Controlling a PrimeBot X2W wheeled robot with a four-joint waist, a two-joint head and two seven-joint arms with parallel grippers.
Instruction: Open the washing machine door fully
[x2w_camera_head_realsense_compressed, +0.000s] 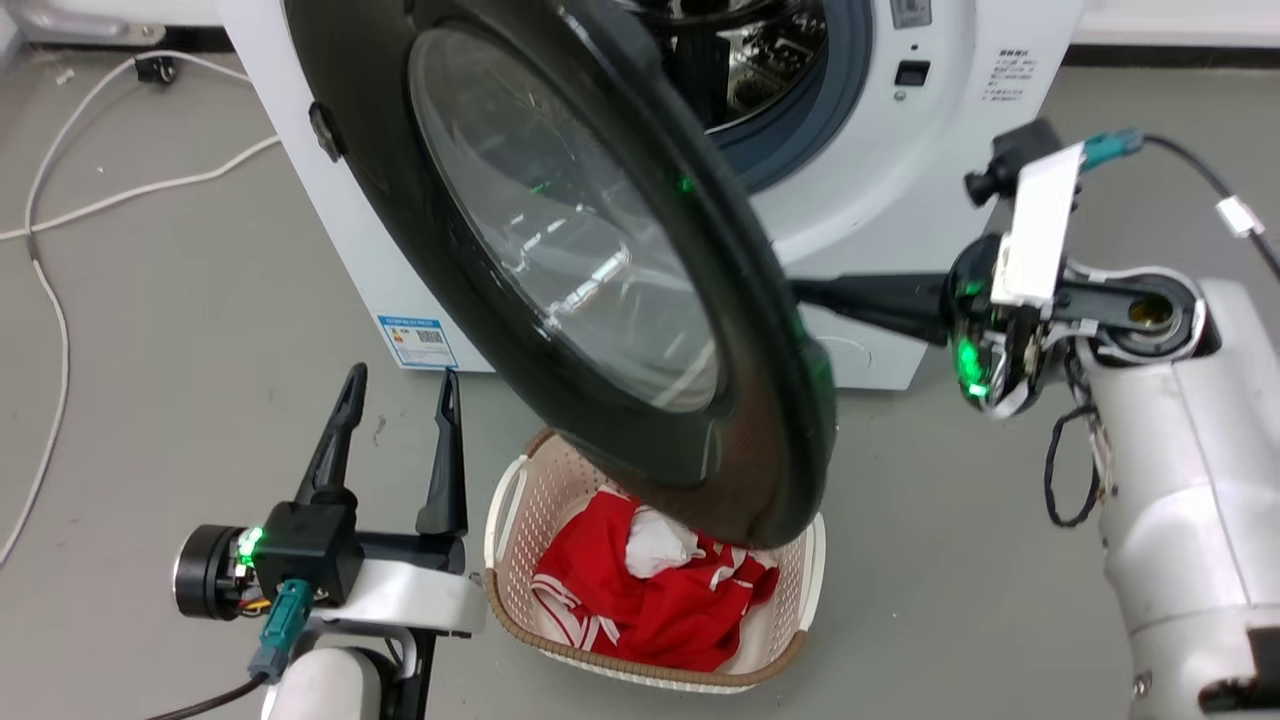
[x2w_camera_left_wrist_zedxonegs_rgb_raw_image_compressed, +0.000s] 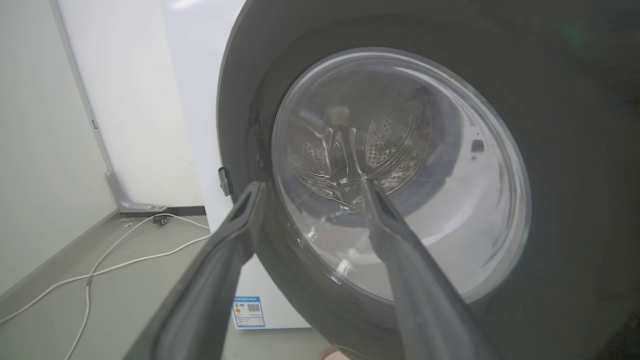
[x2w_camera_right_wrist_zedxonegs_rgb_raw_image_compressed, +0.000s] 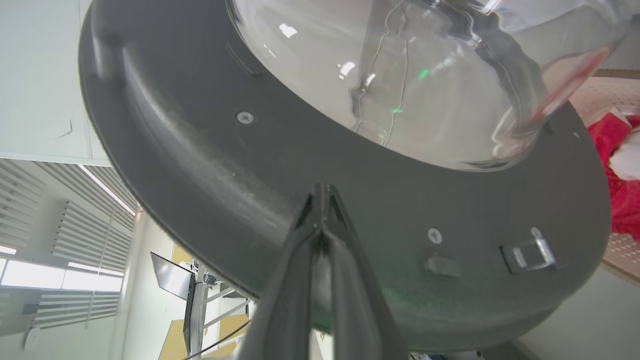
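Grey floor (x2w_camera_head_realsense_compressed: 180, 420) (white cable (x2w_camera_head_realsense_compressed: 150, 186)) beneath washing machine door (x2w_camera_head_realsense_compressed: 560, 230)

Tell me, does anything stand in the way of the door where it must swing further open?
Possibly the left gripper: it stands open on the outer side of the door, fingers pointing at the glass, where the door would swing. The basket sits under the door's lower edge; whether they touch, I cannot tell.
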